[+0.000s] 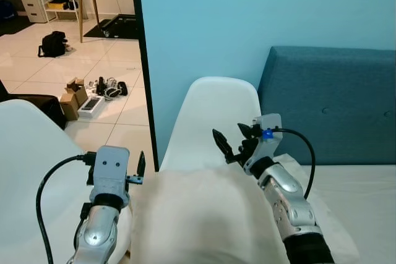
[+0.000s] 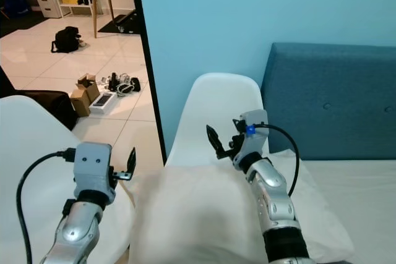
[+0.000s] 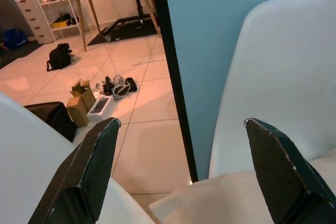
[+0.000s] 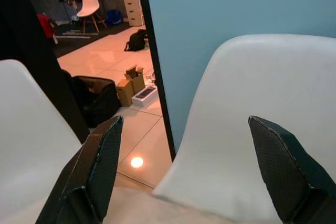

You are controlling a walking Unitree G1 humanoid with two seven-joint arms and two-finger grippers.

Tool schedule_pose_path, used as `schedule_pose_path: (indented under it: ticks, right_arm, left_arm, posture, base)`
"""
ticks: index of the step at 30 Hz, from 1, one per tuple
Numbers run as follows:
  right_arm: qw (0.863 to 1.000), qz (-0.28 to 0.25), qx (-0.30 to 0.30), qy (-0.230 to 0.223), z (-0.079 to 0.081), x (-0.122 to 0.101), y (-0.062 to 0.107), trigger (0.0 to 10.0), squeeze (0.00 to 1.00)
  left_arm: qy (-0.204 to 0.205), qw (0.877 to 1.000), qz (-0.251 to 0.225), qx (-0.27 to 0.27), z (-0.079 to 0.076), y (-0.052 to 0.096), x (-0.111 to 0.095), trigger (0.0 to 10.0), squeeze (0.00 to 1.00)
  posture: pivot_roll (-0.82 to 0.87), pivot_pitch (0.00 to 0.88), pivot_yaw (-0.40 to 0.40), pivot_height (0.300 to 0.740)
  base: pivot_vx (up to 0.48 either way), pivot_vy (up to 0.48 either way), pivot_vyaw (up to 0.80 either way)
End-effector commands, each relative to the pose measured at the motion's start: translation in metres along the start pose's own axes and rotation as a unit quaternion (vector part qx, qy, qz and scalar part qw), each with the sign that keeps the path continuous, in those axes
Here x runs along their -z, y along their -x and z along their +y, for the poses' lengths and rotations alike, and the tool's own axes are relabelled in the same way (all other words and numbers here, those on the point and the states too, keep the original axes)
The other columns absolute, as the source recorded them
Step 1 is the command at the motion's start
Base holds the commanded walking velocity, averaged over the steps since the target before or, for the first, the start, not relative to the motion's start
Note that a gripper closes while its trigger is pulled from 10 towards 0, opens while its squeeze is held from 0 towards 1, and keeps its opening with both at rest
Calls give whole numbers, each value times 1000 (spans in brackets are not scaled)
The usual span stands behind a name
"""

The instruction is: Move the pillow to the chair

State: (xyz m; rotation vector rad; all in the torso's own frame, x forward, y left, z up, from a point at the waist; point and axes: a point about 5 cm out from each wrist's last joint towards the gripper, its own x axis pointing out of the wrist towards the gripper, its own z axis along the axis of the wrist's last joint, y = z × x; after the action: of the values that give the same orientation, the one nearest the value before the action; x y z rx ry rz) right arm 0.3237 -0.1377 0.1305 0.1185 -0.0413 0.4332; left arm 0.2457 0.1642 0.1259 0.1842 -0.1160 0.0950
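- The right gripper [image 1: 233, 142] had its two black fingers [image 4: 92, 174] spread wide with nothing between them, poised just above the far edge of the pillow [image 1: 204, 217] and in front of the chair [image 1: 216, 119] back.
- The left gripper [image 1: 140, 171] was likewise spread, as its wrist view showed, its fingers [image 3: 86, 169] holding nothing and standing just beside the pillow's left edge.
- The pillow, cream and soft, lay between the two arms on the chair's seat, its far edge up against the foot of the white backrest; it looked to be already on the chair, so the step in hand was most likely checking the placement.
- To do that well, I judged the fingers should stay parted and keep clear of the fabric, so that no tip snags the cover and drags the pillow back off the seat.
- The near part of the pillow ran out of the head views at the bottom, so I could not tell how much overhung the seat's front edge; a gentle push toward the backrest might be worth it before withdrawing.
- A second white chair [image 1: 28, 171] stood well to the left, a blue upholstered panel [image 1: 334, 100] to the right, and boxes [image 1: 77, 97] lay on the tiled floor [image 1: 37, 69] beyond.
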Motion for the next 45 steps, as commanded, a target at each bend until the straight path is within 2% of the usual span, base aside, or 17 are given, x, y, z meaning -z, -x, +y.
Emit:
schedule_pose_path:
  ticks: [1,10,19,28,45]
  right_arm:
    - [1000,10,9,-3,-4,2,1,10000,0]
    - [1000,13,10,-4,-4,3,0,10000,0]
    - [1000,17,10,-6,-4,4,1,10000,0]
    - [1000,21,13,-4,-4,6,2,10000,0]
    - [999,29,20,-5,-5,8,2,10000,0]
  left_arm:
    - [1,1000,2,8,-3,1,0,10000,0]
    - [6,1000,1,10,-4,1,0,10000,0]
    - [8,1000,3,19,-6,2,1,10000,0]
    - [-3,1000,1,22,-7,3,2,10000,0]
    - [2,1000,5,23,-7,2,4,10000,0]
  posture:
    - [91,0,-46,740]
    - [89,0,-48,740]
    - [88,0,-49,740]
    - [84,0,-45,740]
    - [80,0,-47,740]
  base:
    - [0,0,-781]
    - [0,0,-781]
    - [-472,0,-781]
    - [0,0,-779]
    - [0,0,-780]
